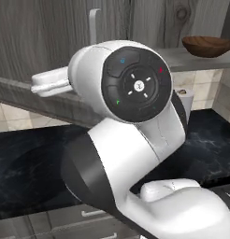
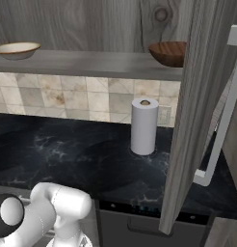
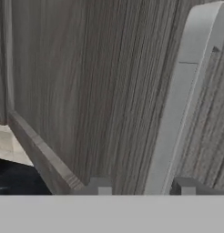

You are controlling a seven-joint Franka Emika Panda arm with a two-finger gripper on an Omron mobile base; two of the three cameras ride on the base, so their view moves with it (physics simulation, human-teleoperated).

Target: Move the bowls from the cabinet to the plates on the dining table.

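Observation:
The cabinet (image 2: pixel 91 62) stands open with its grey shelf showing. On the shelf the dark brown bowl (image 2: pixel 168 53) (image 1: pixel 208 45) sits at the right and the cream bowl (image 2: pixel 17 49) at the far left. My gripper (image 3: pixel 142 186) is at the left door (image 3: pixel 77 91), open around its pale bar handle (image 3: pixel 186 100), which runs up between the fingertips and lies against the right one. The base views show my hand (image 1: pixel 49 81) reaching left along that door's lower edge. The plates and the dining table are out of view.
The right cabinet door (image 2: pixel 197 120) hangs open towards me, its bar handle (image 2: pixel 224 120) on the outer face. A paper towel roll (image 2: pixel 143 125) stands on the black marble counter (image 2: pixel 67 149) under the shelf, against a tiled wall. Low drawers (image 1: pixel 89 214) lie below.

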